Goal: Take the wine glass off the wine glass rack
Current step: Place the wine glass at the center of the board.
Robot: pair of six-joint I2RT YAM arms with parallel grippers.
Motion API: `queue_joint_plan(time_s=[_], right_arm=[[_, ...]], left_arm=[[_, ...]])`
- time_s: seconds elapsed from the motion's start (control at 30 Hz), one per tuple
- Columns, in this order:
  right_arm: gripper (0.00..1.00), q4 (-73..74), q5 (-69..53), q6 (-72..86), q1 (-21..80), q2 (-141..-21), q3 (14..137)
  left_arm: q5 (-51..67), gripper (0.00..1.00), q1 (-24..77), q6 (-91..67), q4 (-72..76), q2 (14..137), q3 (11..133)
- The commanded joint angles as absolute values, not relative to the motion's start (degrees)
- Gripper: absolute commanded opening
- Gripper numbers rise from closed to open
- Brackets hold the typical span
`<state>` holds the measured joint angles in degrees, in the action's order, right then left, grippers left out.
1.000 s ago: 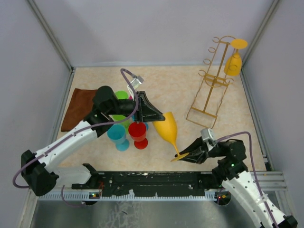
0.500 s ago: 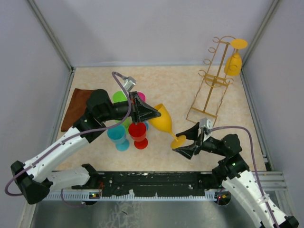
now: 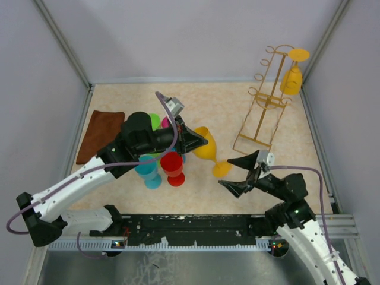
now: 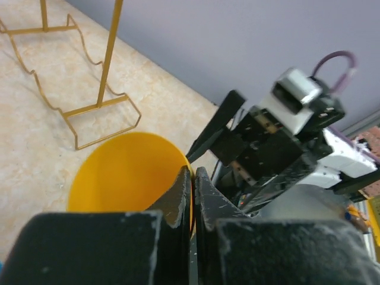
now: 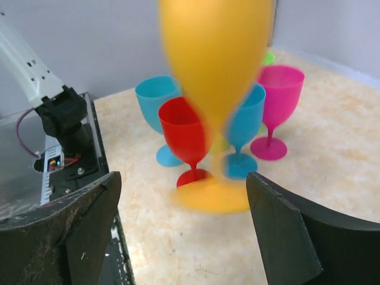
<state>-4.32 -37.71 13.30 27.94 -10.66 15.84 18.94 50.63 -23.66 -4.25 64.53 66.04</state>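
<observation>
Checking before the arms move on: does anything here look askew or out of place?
Yes. The yellow wine glass leans steeply, unlike the upright coloured glasses beside it: the left tool pinches its bowl rim, its foot out toward the open right tool. A second yellow glass hangs on the wine glass rack.

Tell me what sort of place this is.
Probably a robot lab test cell, not a kitchen: plain grey walls box in a tabletop, the left arm and right arm are bolted to a rail at its near edge, and the props are coloured goblets and a wire rack.
</observation>
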Motion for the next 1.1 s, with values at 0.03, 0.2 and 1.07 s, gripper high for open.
queue_joint_plan(time_s=[0.03,0.2,1.07], right_arm=[[0.87,-8.41,-35.08,9.60,28.04,-6.02,17.16],[0.89,-9.27,-35.20,10.28,28.04,-5.44,16.96],[0.92,-6.20,-22.60,5.52,28.04,0.09,18.26]], left_arm=[[8.54,0.00,52.02,-18.57,-7.63,66.47,66.62],[6.10,0.00,52.00,-18.51,-7.24,66.40,67.16],[-24.57,0.00,61.08,-8.54,-3.51,91.79,72.87]])
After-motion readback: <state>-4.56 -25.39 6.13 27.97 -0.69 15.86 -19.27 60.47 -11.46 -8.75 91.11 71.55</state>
